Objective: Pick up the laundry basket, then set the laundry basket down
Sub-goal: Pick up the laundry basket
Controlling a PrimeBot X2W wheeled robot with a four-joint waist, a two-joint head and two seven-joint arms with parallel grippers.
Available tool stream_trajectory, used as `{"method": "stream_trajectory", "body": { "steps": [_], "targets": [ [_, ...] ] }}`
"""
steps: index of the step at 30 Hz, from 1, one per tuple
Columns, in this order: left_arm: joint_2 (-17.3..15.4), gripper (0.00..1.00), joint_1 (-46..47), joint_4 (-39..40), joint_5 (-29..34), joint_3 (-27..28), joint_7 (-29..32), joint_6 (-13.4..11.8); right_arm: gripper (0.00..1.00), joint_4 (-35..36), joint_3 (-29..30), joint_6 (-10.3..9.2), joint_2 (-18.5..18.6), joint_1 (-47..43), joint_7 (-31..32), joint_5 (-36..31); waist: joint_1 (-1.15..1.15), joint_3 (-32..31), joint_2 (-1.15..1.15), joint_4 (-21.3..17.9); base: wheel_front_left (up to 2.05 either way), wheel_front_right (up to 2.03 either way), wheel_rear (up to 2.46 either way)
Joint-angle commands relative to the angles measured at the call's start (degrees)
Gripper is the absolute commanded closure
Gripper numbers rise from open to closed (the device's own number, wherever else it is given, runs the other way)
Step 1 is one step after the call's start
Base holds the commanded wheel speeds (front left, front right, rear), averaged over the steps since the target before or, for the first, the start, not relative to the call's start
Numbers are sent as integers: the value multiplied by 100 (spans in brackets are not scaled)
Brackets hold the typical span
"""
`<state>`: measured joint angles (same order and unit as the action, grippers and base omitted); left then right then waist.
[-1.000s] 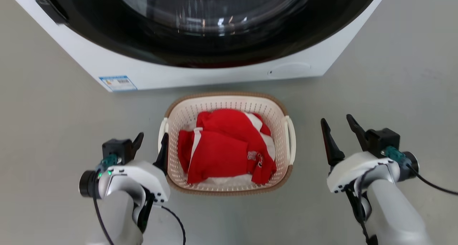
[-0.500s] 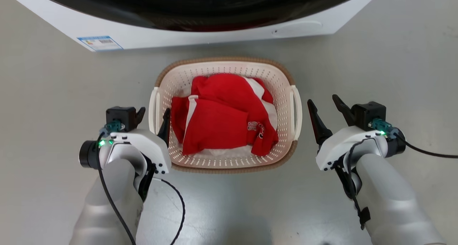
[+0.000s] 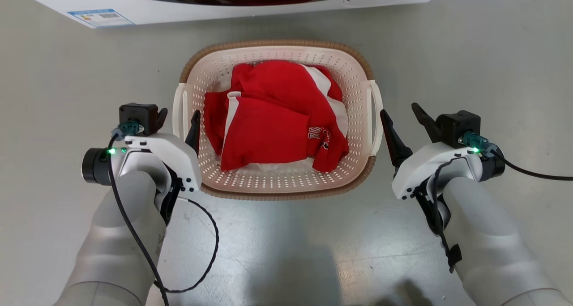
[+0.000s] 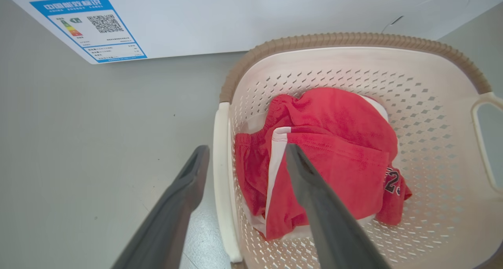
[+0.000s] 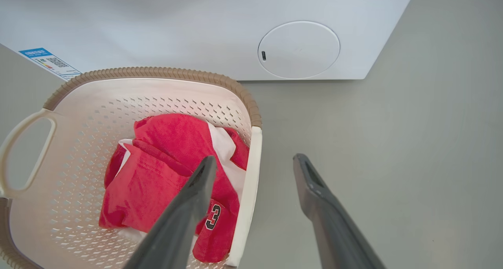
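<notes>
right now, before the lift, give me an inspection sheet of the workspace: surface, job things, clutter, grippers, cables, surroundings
surface: grey floor, smooth, faintly scuffed.
job's things: laundry basket upright on the floor, holding red clothing.
clutter: nothing seen.
grippers: left gripper open, astride the left handle; right gripper open, at the right handle, not closed on it.
cables: black cable loops loose from the left wrist above the floor; second black cable runs off from the right wrist.
surroundings: white washer behind the basket, blue label on its front.

Matt perforated plastic laundry basket (image 3: 353, 73) — soft red cloth (image 3: 268, 131) inside.
</notes>
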<state>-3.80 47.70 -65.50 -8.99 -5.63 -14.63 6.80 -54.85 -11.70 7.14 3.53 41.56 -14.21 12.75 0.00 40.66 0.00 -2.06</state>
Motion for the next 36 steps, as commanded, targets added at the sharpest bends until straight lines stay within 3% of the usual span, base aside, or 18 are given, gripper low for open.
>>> {"method": "stream_trajectory", "body": {
  "steps": [1, 23, 36],
  "targets": [
    [-189, 0, 66, -32, 61, 95, -37, -44, 0, 24, -162, 35, -65, -18, -79, 94, 0, 96, 0, -1, 0, 0, 0],
    [-332, 0, 621, -428, 107, -143, -37, -127, 0, -105, -388, 35, -65, 338, -79, 435, 0, 701, 0, -6, 0, 0, 0],
    [-363, 0, 830, -598, 77, -285, -37, -141, 0, -475, -773, 35, -65, 631, -79, 1041, 0, 866, 0, 40, 0, 0, 0]
  ]
}}
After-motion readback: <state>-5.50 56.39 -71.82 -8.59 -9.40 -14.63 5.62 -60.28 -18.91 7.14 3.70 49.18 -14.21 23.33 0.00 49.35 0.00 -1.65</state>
